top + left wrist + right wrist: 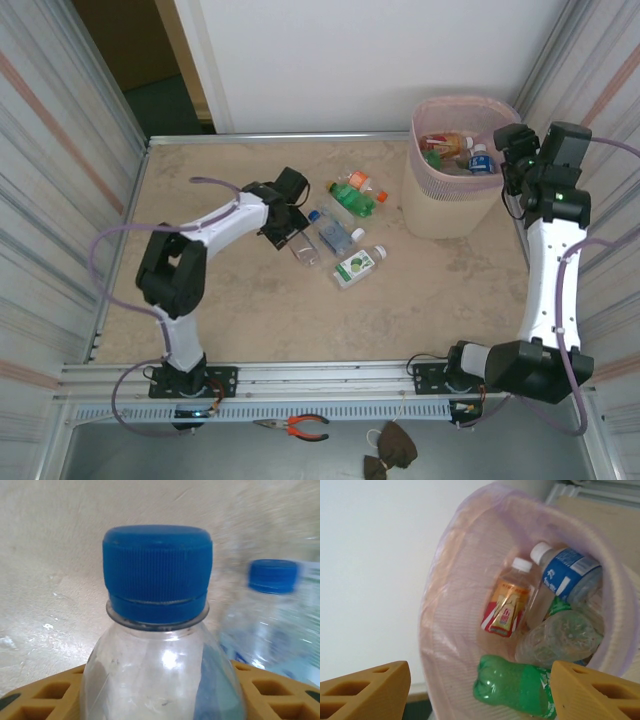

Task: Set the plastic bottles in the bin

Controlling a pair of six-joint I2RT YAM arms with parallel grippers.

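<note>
This one was partway done. The bin (455, 205) stood at the far right of the table (230, 300) and already had some bottles in it. From the right wrist view I could pick out an orange-labelled bottle (506, 607), a blue-labelled bottle (567, 575), a squashed green bottle (512, 687) and a crumpled clear bottle (560, 635).

At least six more lay in a loose cluster mid-table, left of the bin, so plenty was left to do. The left gripper (288, 228) was down on one of them, the blue-capped bottle (157, 630). Its yellow pads (50, 695) sat against both sides of the shoulder, so I'd call that a grip. The bottle looked like it was on the table though, not lifted. The right gripper (480, 685) hung over the bin with its jaws wide apart and nothing between them.

Stuff I couldn't make out:
- I couldn't count the bottles lower in the bin, since the top ones covered them.
- The pads were cut off at the bottom of the left wrist view, so the contact is my read.
- The neighbour bottle (272, 615) was just a blur.
- From above, the left gripper hid part of its bottle.
</note>
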